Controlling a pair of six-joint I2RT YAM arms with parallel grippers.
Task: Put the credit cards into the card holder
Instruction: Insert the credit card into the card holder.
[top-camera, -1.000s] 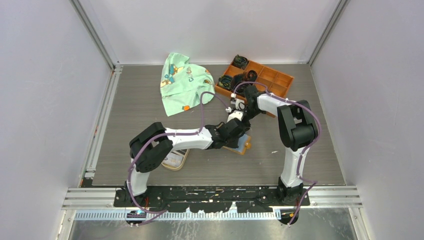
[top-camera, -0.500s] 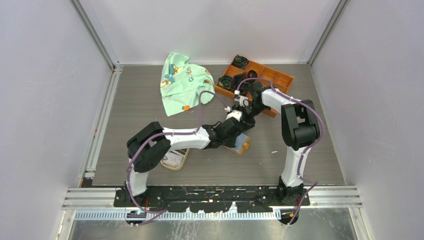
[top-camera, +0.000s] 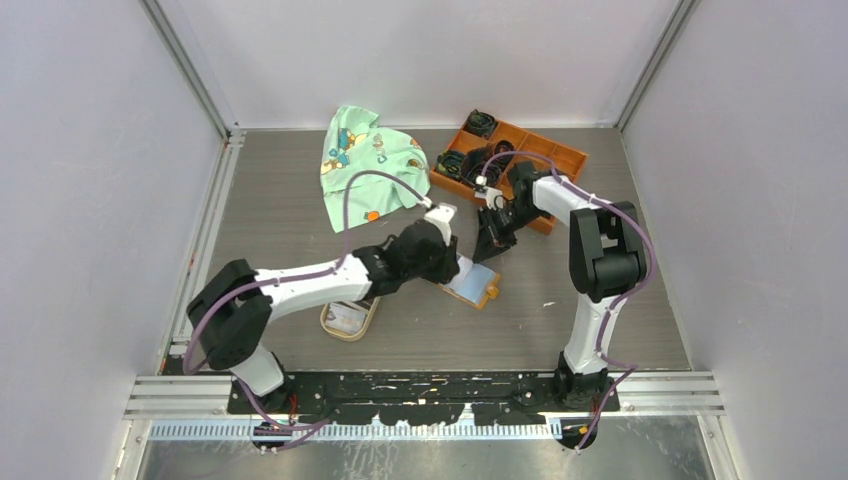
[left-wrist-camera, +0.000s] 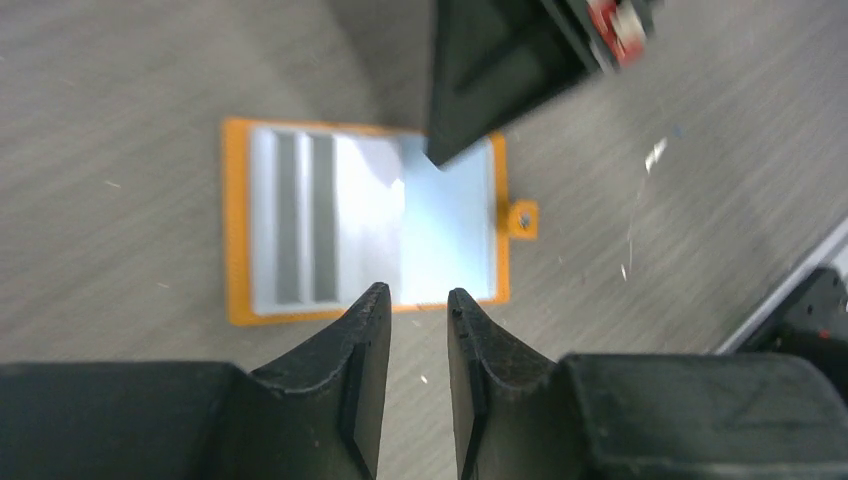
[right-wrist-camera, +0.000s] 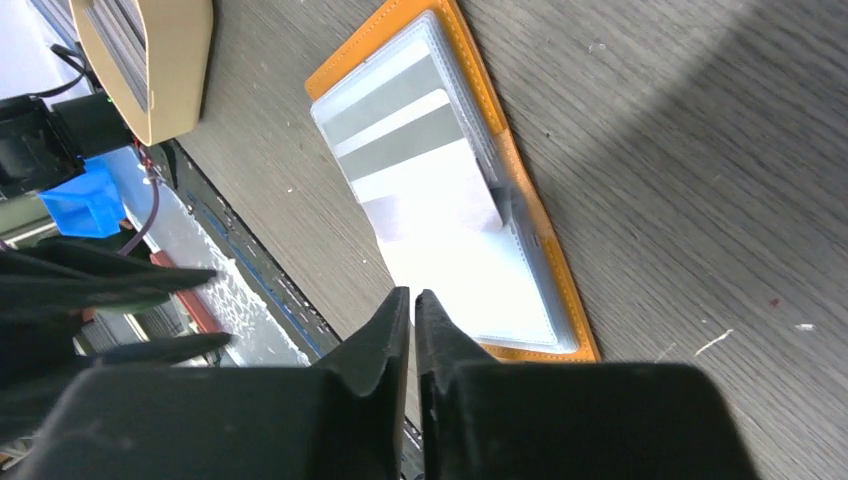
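Card holder (top-camera: 472, 280) now uncovered; left jaws slightly parted, right jaws clenched, both empty.

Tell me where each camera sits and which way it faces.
Top: above and behind the bases, looking down at the table; both arms show.
Left wrist: looks down past the left hand at the open holder; the right hand pokes in at top.
Right wrist: looks down past the right hand at the holder and dish.
Shared: both wrist views show the holder; the top one too.
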